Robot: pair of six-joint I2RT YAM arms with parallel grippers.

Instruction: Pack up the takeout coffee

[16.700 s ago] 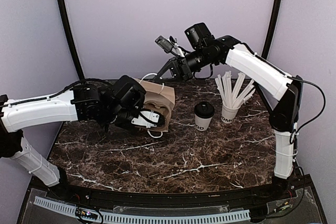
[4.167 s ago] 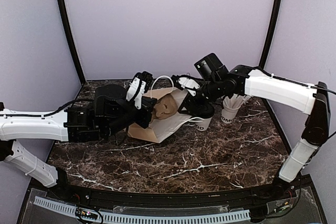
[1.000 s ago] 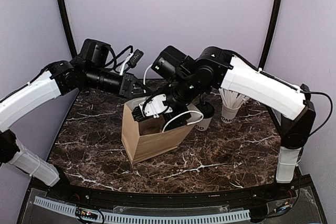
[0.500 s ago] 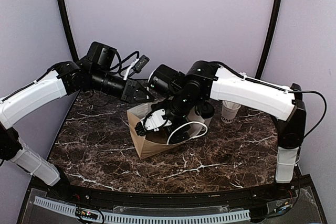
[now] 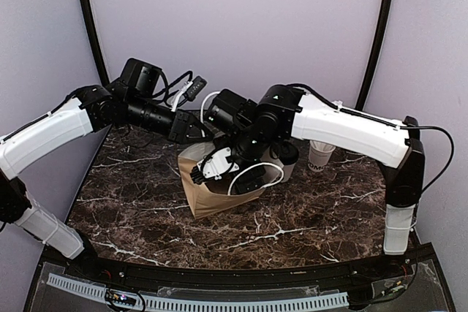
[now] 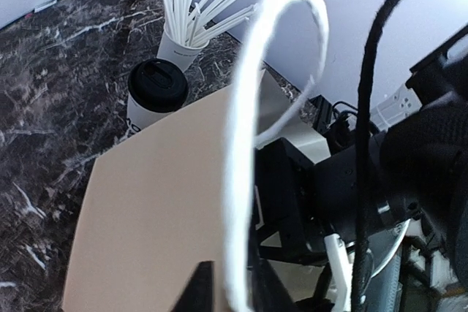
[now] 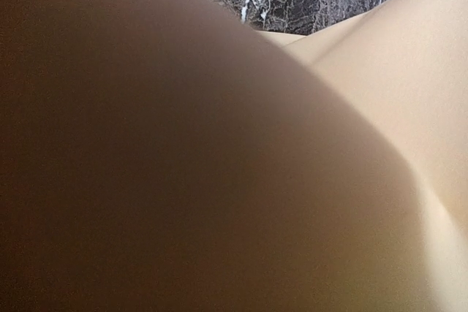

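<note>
Takeout coffee (image 6: 139, 116) has white paper sides, round black lid (image 6: 158, 82).

The top camera looked down from behind both arm bases across the whole desk (image 5: 146, 210). The left wrist camera sat close over the brown bag (image 6: 146, 202), shared with it; the right wrist lens, pressed nearer, saw mostly bag paper.

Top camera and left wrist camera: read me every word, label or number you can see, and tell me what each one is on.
No text reads clearly.
On the cup of straws: dark print near the base, too small to read.
On the coffee cup: a bit of dark print low on its side, cut off by the paper bag, unreadable.
On the paper bag: no print shows.
</note>
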